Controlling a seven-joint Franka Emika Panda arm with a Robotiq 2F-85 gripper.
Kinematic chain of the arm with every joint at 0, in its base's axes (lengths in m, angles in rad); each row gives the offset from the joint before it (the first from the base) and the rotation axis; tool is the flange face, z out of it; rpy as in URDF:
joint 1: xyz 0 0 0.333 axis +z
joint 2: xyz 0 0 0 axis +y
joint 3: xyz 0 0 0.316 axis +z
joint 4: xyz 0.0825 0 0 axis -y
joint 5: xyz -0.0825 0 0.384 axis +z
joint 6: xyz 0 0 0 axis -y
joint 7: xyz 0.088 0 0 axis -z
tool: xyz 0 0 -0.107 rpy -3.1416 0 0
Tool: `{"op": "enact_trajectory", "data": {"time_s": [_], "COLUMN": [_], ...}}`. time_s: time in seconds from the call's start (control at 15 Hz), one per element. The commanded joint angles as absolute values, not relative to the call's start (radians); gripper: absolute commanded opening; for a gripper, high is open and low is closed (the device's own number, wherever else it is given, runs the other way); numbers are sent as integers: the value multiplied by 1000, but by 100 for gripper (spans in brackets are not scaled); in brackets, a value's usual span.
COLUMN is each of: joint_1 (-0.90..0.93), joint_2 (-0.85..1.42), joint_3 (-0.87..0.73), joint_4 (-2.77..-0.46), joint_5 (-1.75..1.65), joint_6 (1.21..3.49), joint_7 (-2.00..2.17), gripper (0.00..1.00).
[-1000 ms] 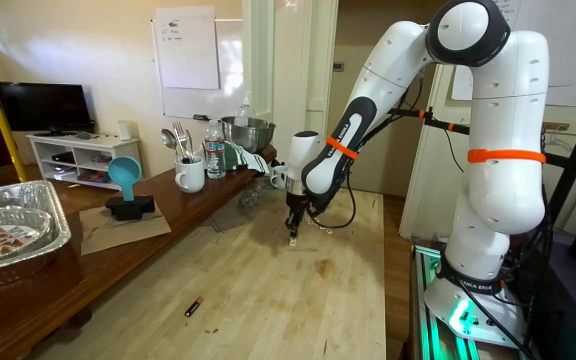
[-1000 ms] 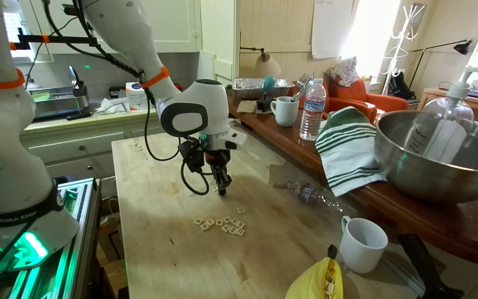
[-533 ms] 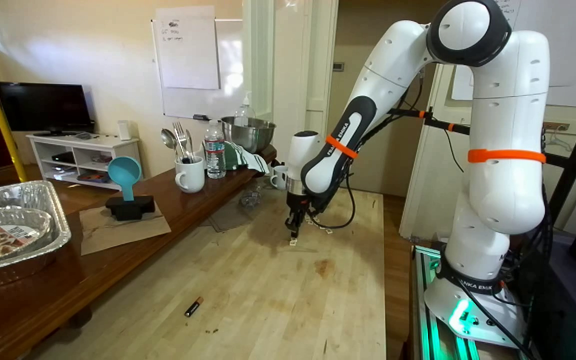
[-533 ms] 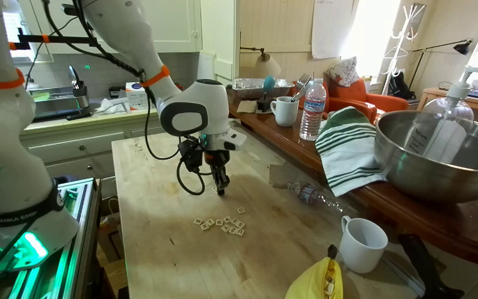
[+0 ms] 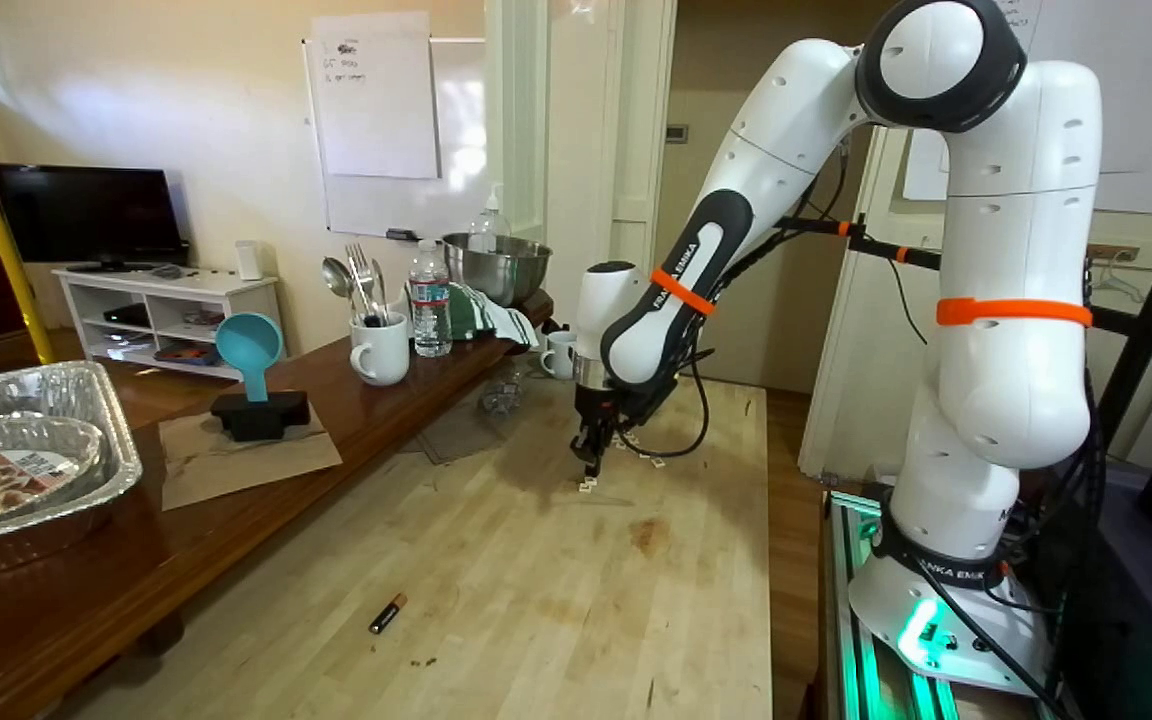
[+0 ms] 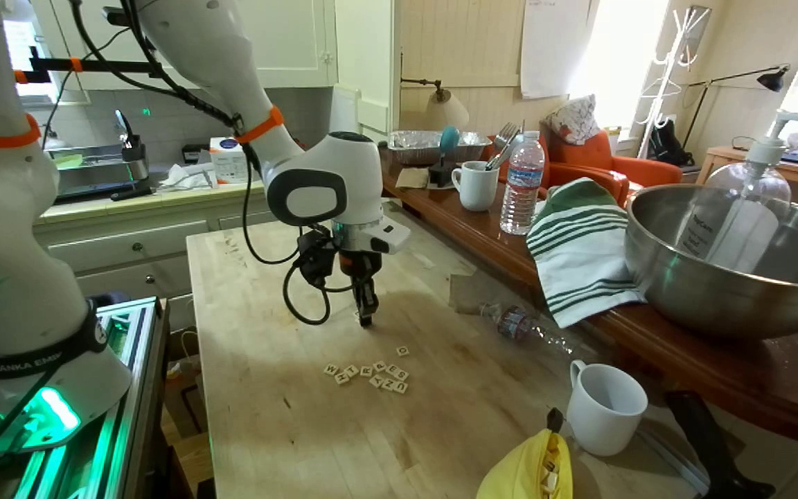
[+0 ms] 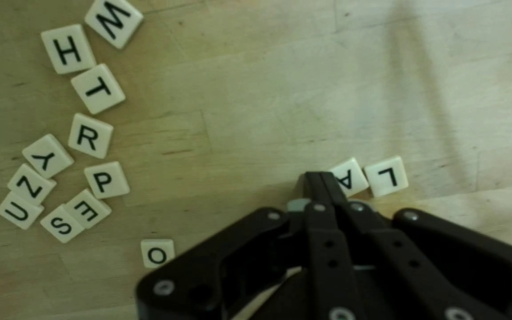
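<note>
My gripper points down at the wooden table with its black fingertips pressed together, nothing visible between them. In the wrist view, the fingertips are right beside a cream letter tile A and cover part of it; whether they touch it cannot be told. A tile L lies close beside the A. Several other tiles lie in a loose group, among them H, R and P, with a tile O apart. The gripper also shows low over the table in both exterior views.
A white mug, a yellow pouch and a lying plastic bottle are on the table. A battery lies on it too. A raised wooden counter runs alongside, bearing a metal bowl.
My gripper has shifted slightly and its wrist has turned a little; the cable loop has swung left in an exterior view. The tile under the fingertips appears shifted very slightly. The grouped tiles stay put.
</note>
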State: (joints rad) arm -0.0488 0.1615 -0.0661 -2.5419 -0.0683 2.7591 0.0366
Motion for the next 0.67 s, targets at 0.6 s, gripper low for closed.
{"op": "enact_trajectory", "data": {"time_s": [0.6], "joint_1": [-33], "joint_2": [189], "joint_3": [-68], "joint_4": [-2524], "joint_5": [-34], "joint_6": [2736], "joint_7": [158], "gripper": [0]}}
